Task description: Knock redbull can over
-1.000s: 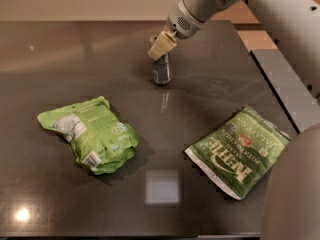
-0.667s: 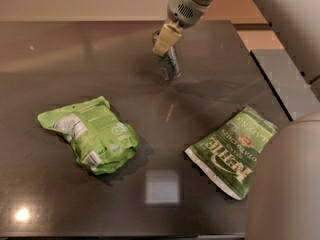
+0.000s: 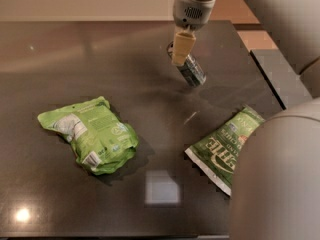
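Note:
The redbull can [image 3: 192,70] is a slim silver-and-blue can held tilted in my gripper over the back of the dark table [image 3: 150,99], its top end toward the back left. My gripper [image 3: 182,48] hangs from above right over the can's upper end, its tan fingers [image 3: 183,44] pointing down and gripping the can near its top. Part of the can's top is hidden behind the fingers.
A crumpled green snack bag [image 3: 92,135] lies at the left front. A flatter green chip bag [image 3: 225,146] lies at the right front, partly hidden by my arm [image 3: 277,179]. The table's right edge runs beside a grey surface [image 3: 280,74].
The can stood upright a second ago, then tilted with my gripper and is now held with its bottom toward the front right. My gripper has moved to the right.

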